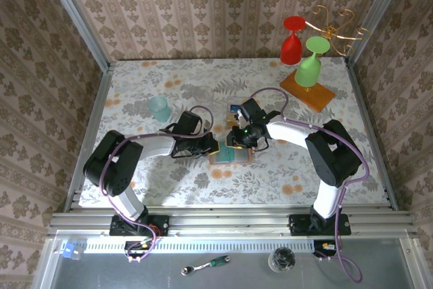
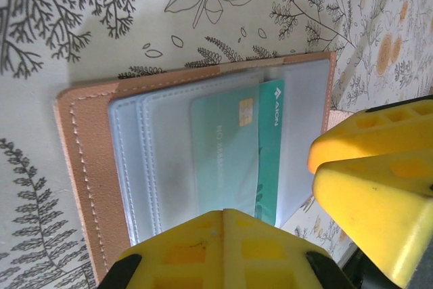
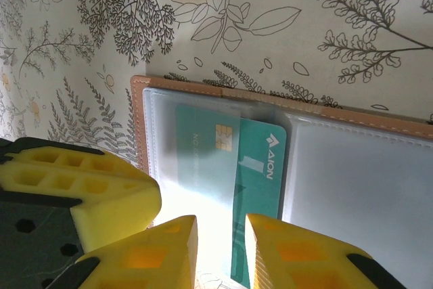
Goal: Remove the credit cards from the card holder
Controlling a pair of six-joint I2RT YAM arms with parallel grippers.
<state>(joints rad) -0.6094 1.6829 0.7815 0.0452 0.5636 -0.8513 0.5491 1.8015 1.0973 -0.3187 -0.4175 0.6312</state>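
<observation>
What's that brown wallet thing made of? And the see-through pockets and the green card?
The flat tan card holder looks like leather or a faux version: matte, with stitched edges. Its see-through pockets seem soft clear plastic, glossy and slightly cloudy. The teal card with a white logo looks like stiff, smooth plastic, as bank cards are.

We see a tan card holder [image 3: 352, 187] with pale stitching and grey-blue clear pockets, a teal card [image 3: 260, 187] inside, yellow fingers [image 3: 291, 255], and a white table [image 3: 338, 32] with grey leaves and orange flowers
</observation>
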